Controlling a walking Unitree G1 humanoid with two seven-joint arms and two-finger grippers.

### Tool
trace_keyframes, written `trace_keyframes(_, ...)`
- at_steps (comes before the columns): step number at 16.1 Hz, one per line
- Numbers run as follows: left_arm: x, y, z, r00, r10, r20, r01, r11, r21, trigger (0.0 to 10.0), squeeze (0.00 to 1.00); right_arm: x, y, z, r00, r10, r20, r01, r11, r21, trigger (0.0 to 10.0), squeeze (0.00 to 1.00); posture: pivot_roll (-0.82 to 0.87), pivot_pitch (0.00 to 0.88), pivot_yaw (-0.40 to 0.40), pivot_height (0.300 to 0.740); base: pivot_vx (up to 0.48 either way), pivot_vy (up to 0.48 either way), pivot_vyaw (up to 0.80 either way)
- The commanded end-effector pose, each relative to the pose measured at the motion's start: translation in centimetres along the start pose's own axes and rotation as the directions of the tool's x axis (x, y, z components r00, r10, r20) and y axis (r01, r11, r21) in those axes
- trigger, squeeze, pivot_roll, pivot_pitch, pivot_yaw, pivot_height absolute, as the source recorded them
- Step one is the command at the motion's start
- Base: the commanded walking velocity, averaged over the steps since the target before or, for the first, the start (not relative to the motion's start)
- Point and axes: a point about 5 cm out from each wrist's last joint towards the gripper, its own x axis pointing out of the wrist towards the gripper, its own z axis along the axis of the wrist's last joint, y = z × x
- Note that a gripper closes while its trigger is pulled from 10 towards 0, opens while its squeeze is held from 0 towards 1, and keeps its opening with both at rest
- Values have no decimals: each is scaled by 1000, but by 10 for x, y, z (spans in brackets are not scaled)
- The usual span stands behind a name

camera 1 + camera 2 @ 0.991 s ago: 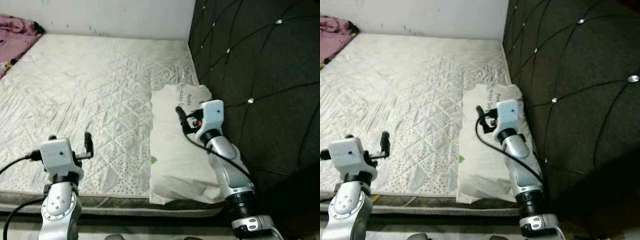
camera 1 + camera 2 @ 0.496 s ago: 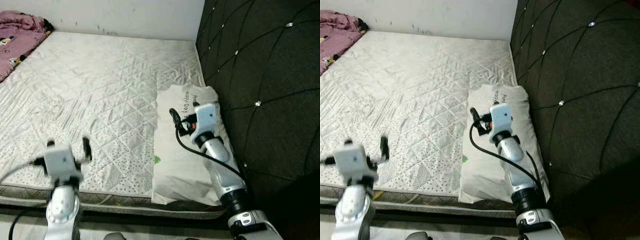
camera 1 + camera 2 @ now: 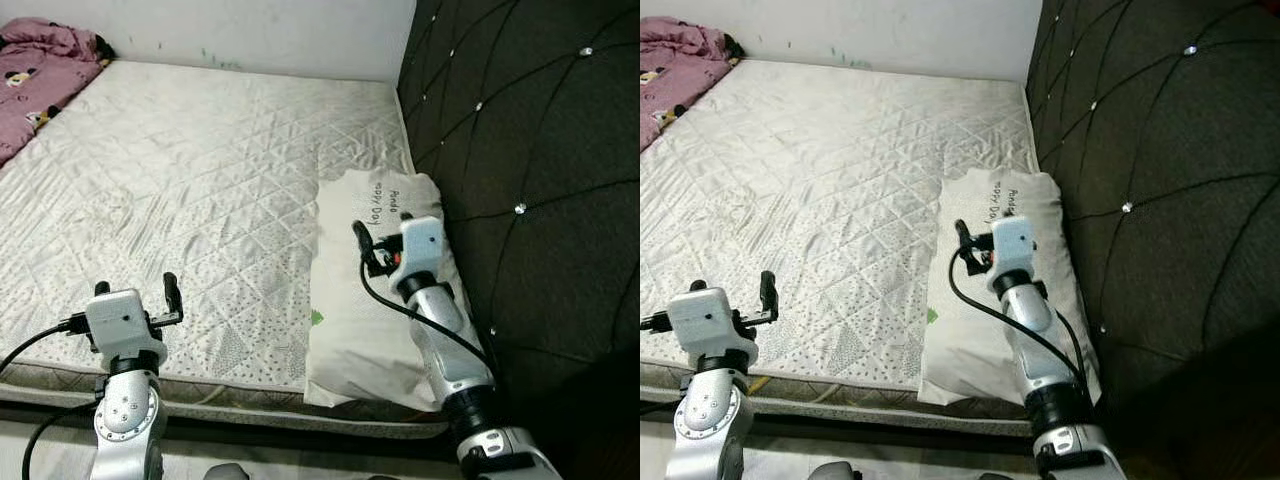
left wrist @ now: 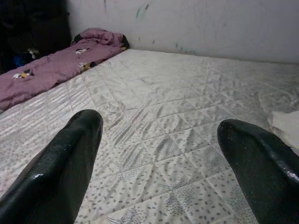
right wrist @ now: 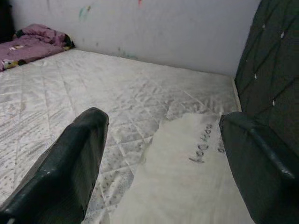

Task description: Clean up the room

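A white pillow [image 3: 345, 330] with dark lettering lies on the right side of the bare quilted mattress [image 3: 200, 180], against the black headboard. My right gripper [image 3: 381, 236] hovers open well above the pillow; in the right wrist view the gripper [image 5: 163, 123] holds nothing and the pillow [image 5: 187, 186] lies below it. My left gripper [image 3: 135, 286] stands open over the mattress's front edge, empty, and in the left wrist view this gripper [image 4: 161, 123] points across the bed. A crumpled pink blanket [image 3: 40, 75] lies at the far left corner.
The black tufted headboard [image 3: 520, 150] rises along the right side, close to my right arm. A white wall [image 3: 250, 30] closes the far end of the bed. The mattress's front edge [image 3: 250, 395] runs just before me.
The camera has shifted a little, so the whole scene moved in the picture. My left arm was blurred half a second ago and is steady now. Both grippers stay open; the pillow has not moved.
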Motion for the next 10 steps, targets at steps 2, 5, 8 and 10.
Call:
trace_keyframes(2,2,0,3,1000,-6,16,6,1000,-7,10000,0,2,-4,4,1000,-26,5,26,1000,11,10000,0,6,0,-63,740,0,0,-656)
trace_keyframes(5,4,-1,2,1000,-10,11,11,1000,-14,10000,0,6,-3,6,1000,-24,1,24,1000,14,10000,0,10,0,-67,740,0,0,-800)
trace_keyframes(8,5,-2,3,1000,-23,-5,23,1000,4,10000,0,4,1,4,1000,-29,-8,30,999,21,10000,0,11,0,-52,740,0,0,-800)
trace_keyframes(10,3,-3,2,999,-48,-15,48,999,-11,10000,0,2,2,3,999,-42,-10,42,999,3,10000,0,4,0,-43,740,0,0,-341)
